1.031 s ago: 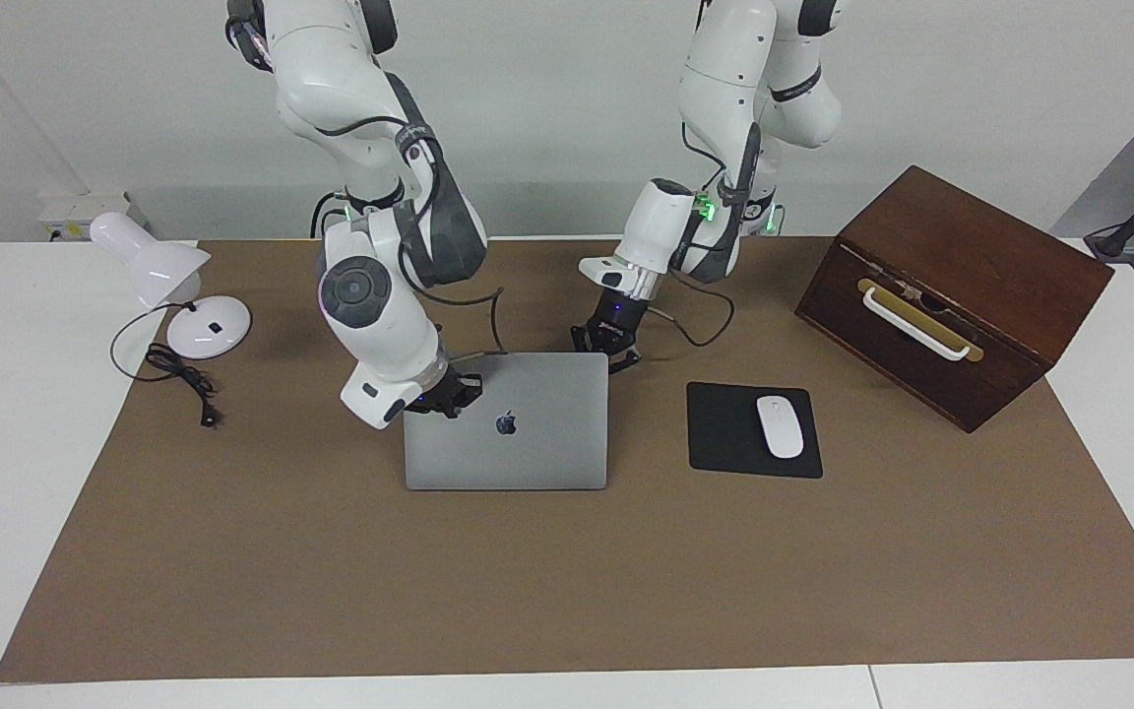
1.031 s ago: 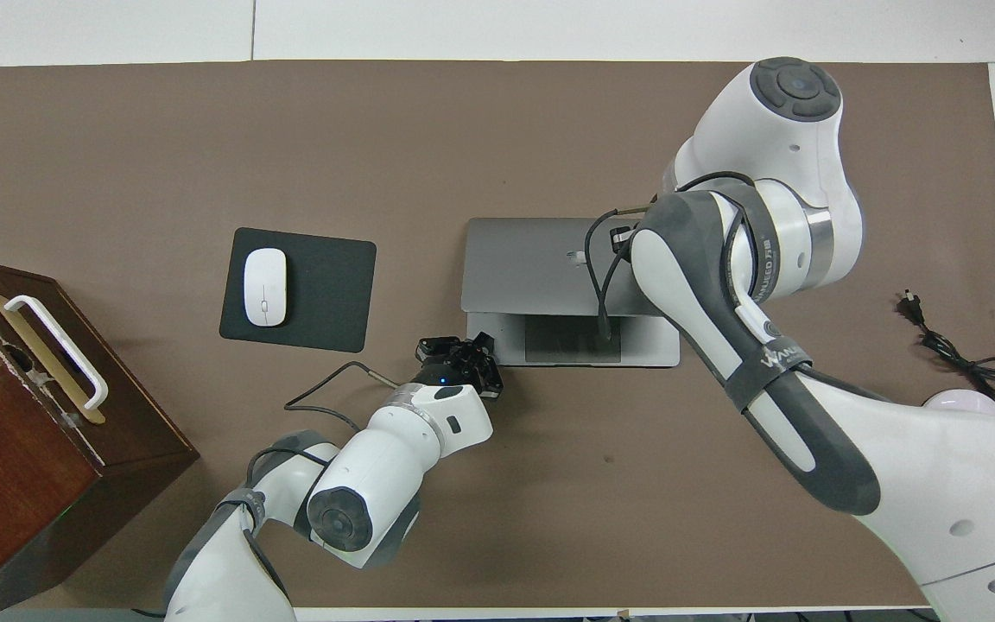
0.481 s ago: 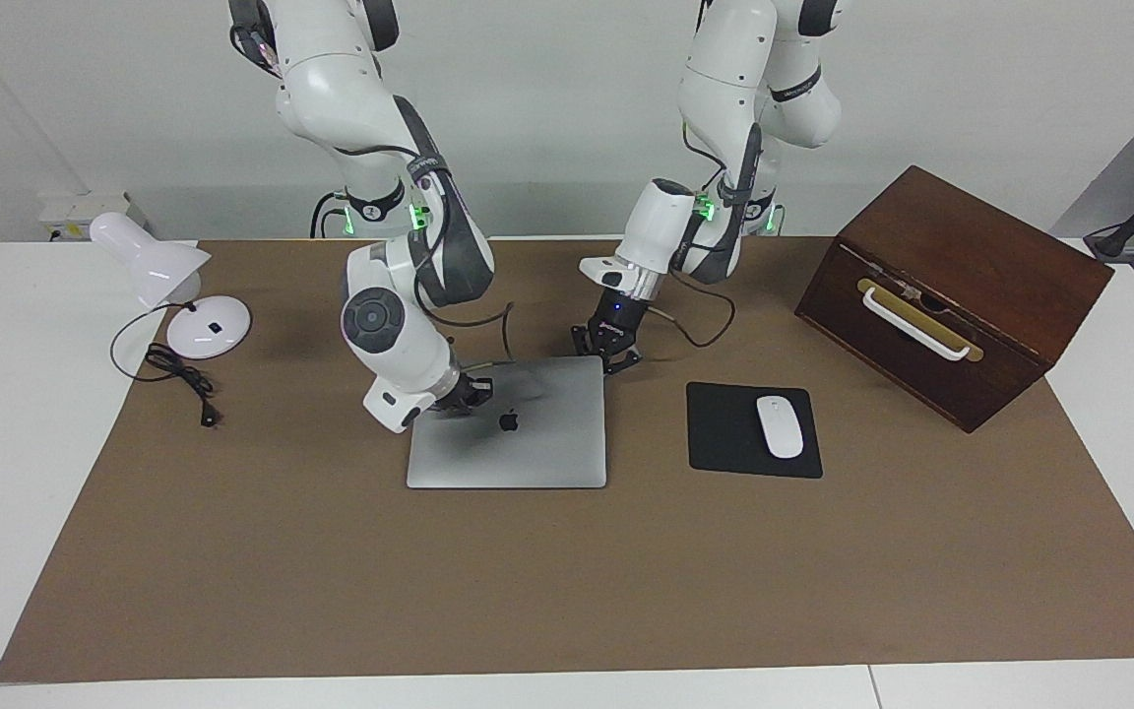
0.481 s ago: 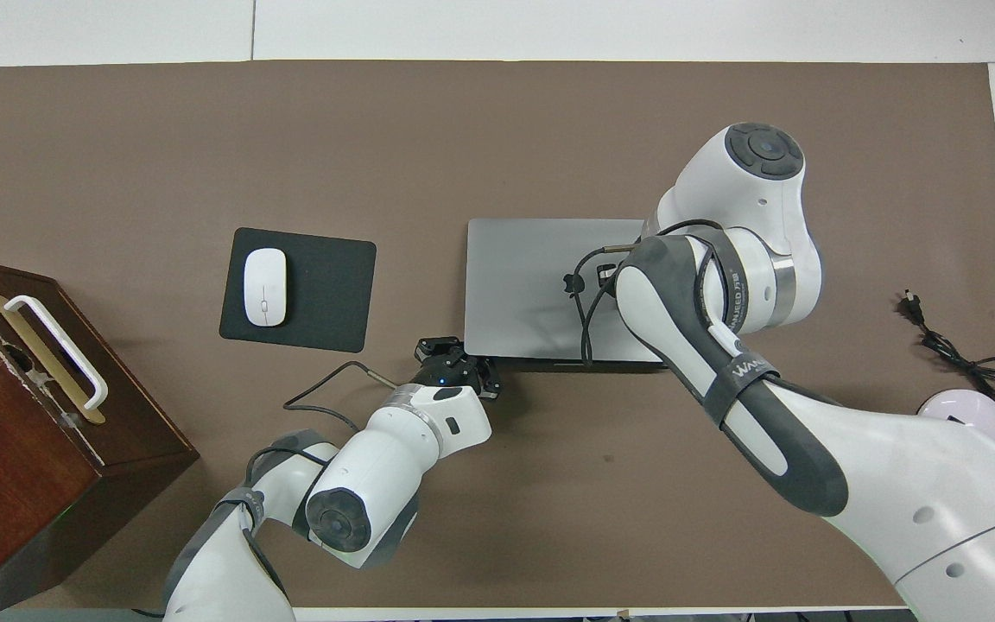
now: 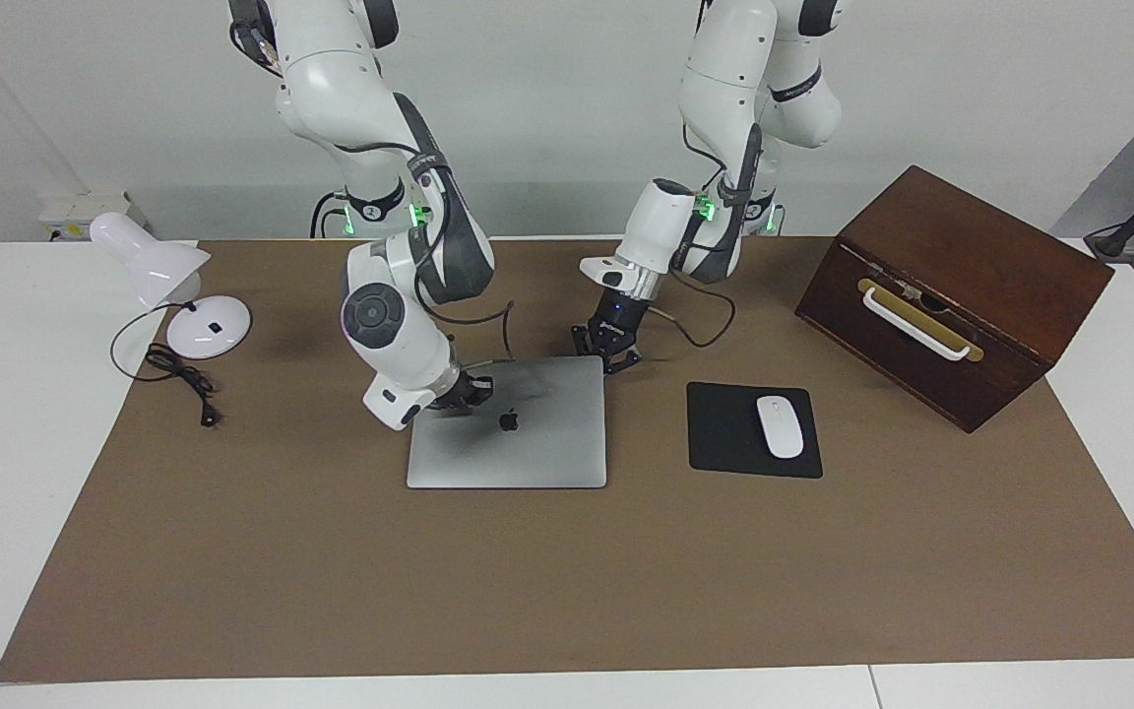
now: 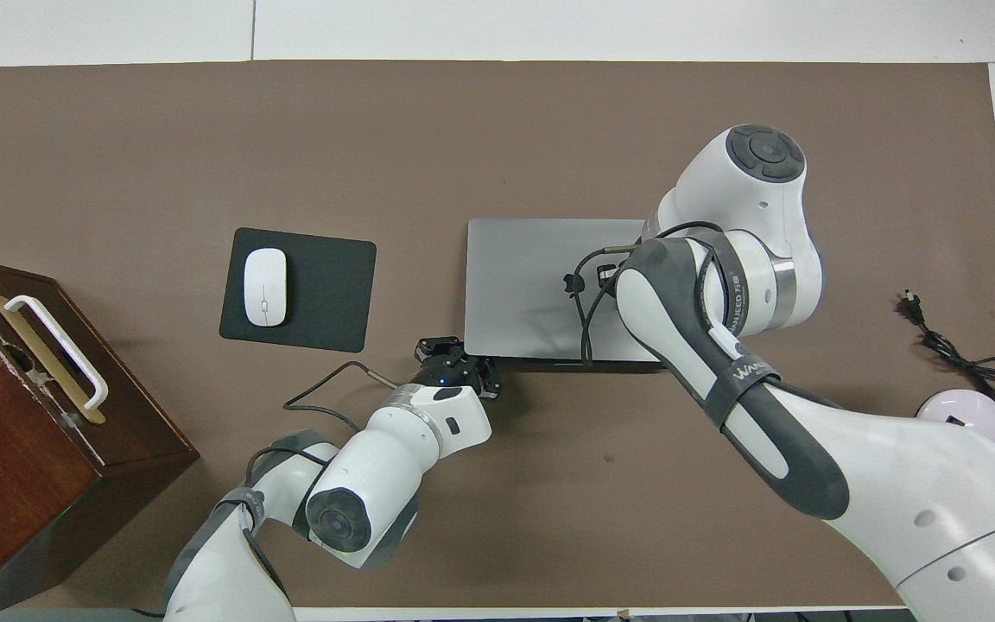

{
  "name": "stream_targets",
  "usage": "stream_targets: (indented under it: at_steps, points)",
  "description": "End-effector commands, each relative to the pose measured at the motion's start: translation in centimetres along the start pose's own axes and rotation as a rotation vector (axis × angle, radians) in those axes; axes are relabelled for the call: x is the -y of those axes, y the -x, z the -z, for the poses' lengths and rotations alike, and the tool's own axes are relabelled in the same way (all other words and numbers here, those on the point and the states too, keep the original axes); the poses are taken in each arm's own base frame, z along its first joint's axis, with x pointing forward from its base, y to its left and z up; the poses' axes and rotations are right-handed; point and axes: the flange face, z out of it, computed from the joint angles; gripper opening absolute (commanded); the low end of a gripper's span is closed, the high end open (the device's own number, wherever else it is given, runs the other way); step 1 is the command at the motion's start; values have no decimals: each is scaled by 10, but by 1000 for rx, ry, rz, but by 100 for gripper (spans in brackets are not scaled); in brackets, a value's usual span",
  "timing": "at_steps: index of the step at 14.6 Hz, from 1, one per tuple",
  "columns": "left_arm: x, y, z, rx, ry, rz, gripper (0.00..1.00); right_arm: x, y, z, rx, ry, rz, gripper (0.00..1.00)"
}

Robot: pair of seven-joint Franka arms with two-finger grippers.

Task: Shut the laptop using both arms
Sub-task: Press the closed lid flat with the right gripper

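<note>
Across the table, clock set from the robots' end with twelve pointing away from them: one brown mat (image 6: pixel 117 130) covers most of the top.
Arms: two. The right arm (image 6: pixel 722 285) bends over the laptop and the left arm (image 6: pixel 377 484) reaches to its corner.
Wooden box: one (image 5: pixel 961 286), white handle on its front, at about eight o'clock from the laptop, well apart.
Laptop: one (image 5: pixel 528 443), near the mat's middle. Its lid lies flat with the logo up, and only a dark sliver shows along the six o'clock edge.
Mouse pad: one (image 5: pixel 724 433), black, at nine o'clock from the laptop.
Lamp: one (image 5: pixel 158 261), white, at about four o'clock, its base on the mat's edge, with one black cable (image 5: pixel 178 374) trailing from it.
Mouse: one (image 5: pixel 780 425), white, on the pad.
Right gripper: one (image 5: pixel 464 394), down on the lid's four o'clock part. Whether it is spread or closed cannot be told.
Left gripper: one (image 5: pixel 609 353), at the laptop's seven o'clock corner, fingers spread and holding nothing.
Step in hand: probably the last press, seating the lid on the base.
Next move: likely a short, gentle push straight down, then both arms lifting clear without dragging the laptop.
</note>
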Motion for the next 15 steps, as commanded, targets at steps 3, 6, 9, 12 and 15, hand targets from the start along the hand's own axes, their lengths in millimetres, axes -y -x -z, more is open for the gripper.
stream_targets:
  at_steps: [3, 6, 9, 12, 15]
  points:
    - [16, 25, -17, 60, -24, -5, 0, -4, 3, 42, 40, -32, -22, 0]
    - [16, 23, -17, 55, -24, -2, 0, -14, 1, 87, 56, -30, -25, 0]
    - [17, 21, -17, 52, -25, 1, 0, -27, 4, 139, 0, -20, -29, 0]
    - [24, 20, -18, 52, -33, 17, 0, -44, 6, 186, -89, 36, -24, 0]
    - [28, 21, -18, 59, -38, 31, 0, -72, 18, 227, -164, 136, 33, 0]
